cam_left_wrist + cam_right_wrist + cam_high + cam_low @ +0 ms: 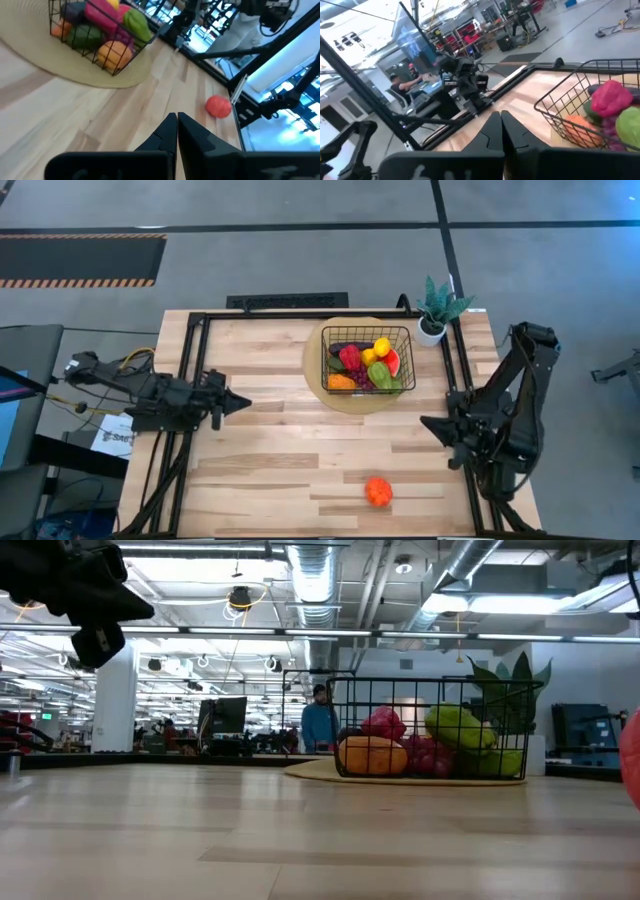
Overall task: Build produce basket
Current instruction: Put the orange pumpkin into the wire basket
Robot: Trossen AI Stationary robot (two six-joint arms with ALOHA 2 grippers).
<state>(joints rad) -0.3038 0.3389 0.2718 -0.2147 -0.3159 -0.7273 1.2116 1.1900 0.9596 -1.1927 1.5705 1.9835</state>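
- I am holding my left gripper (243,402) over the left side of the table (280,470), its two fingers pressed together with nothing between them, pointing toward the middle.
- My right gripper (427,423) is hanging at the right edge of the table, likewise pinched closed and carrying nothing, pointing inward.
- The basket (367,359) is sitting on the round tan mat (316,385) near the far edge of the table, right of centre, well apart from both of my grippers.
- Inside the basket, produce is lying piled together: a yellow piece (381,346), a red piece (350,357), a green piece (379,375), an orange piece (341,381) and a red slice (392,362) against the right wall; some darker pieces are sitting under them, and I cannot tell what they are.
- One orange-red fruit (377,492) is lying alone on the bare wood near the front edge, closer to my right gripper than to my left, touching nothing else.
- A potted green plant (436,308) is standing just beside the basket's far right corner, off the mat.
- Beyond the table, a person (319,721) in a blue top is standing in the room.
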